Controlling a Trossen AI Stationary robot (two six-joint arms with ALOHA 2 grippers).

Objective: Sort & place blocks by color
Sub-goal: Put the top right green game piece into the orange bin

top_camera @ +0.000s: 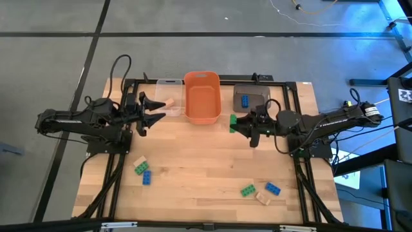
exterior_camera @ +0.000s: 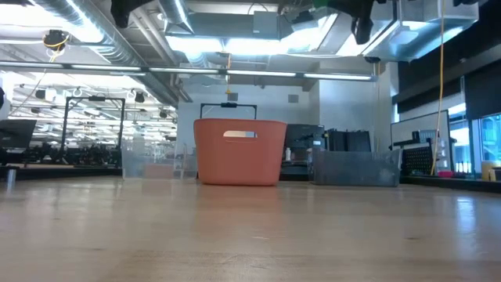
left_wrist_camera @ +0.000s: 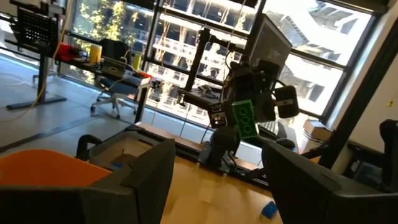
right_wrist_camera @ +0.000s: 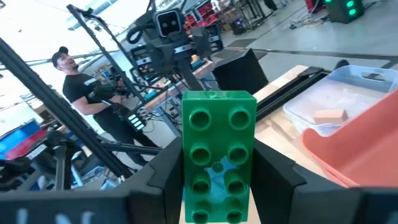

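My right gripper [top_camera: 234, 123] is shut on a green block [right_wrist_camera: 217, 162], held above the table just in front of the grey-brown bin [top_camera: 202, 96]. The block also shows in the left wrist view [left_wrist_camera: 244, 118]. My left gripper [top_camera: 149, 109] is open and empty, in the air beside the clear bin [top_camera: 168, 96], where a tan block [top_camera: 169, 102] lies. A blue block [top_camera: 245, 101] lies in the grey-brown bin [top_camera: 252, 96]. Loose tan [top_camera: 139, 160], green [top_camera: 140, 169] and blue [top_camera: 147, 178] blocks lie on the table at the near left. Green [top_camera: 248, 190], blue [top_camera: 272, 188] and tan [top_camera: 262, 198] ones lie at the near right. My right gripper pinches the green block by its two long sides [right_wrist_camera: 186, 180] between its two fingers. The fingers come level from the table's right side. The block's studded face is turned back toward the wrist. It is lifted clear of the table, its long axis roughly upright [left_wrist_camera: 244, 118].
The three bins stand in a row at the table's far edge: clear, orange [exterior_camera: 239, 150], grey-brown [exterior_camera: 356, 167]. The middle of the wooden table [top_camera: 199, 161] is bare. A person [right_wrist_camera: 81, 87] stands in the room beyond the table's left side.
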